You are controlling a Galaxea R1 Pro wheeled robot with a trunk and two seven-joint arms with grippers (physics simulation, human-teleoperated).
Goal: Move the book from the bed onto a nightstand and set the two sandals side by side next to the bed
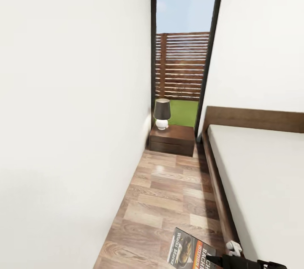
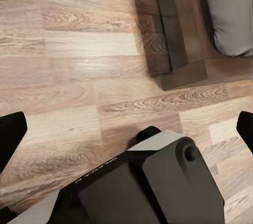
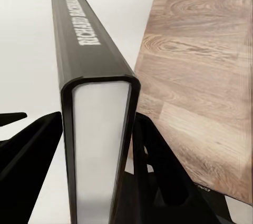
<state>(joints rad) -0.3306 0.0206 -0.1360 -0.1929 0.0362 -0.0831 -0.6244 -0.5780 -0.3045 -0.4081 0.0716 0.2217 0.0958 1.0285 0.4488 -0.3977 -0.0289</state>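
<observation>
right gripper (image 3: pixel 100 145) clamped on the book (image 3: pixel 92 71), fingers either side of its lower edge, spine facing the wrist cam. Head cam: book (image 1: pixel 191 252) low over the plank floor (image 1: pixel 169 193) beside the bed (image 1: pixel 257 176). Nightstand (image 1: pixel 173 139) with lamp (image 1: pixel 161 114) ahead by the window. Left gripper (image 2: pixel 126 126) spread wide above floor

The narrow aisle is viewed from head height, forward and down, toward the far nightstand (image 1: pixel 172 139) and window (image 1: pixel 184 45). The wood floor (image 2: pixel 74 76) is seen from close above by the left wrist camera. The book (image 3: pixel 97 103) is seen at very close range along the right gripper (image 3: pixel 100 145); the floor is shared.
</observation>
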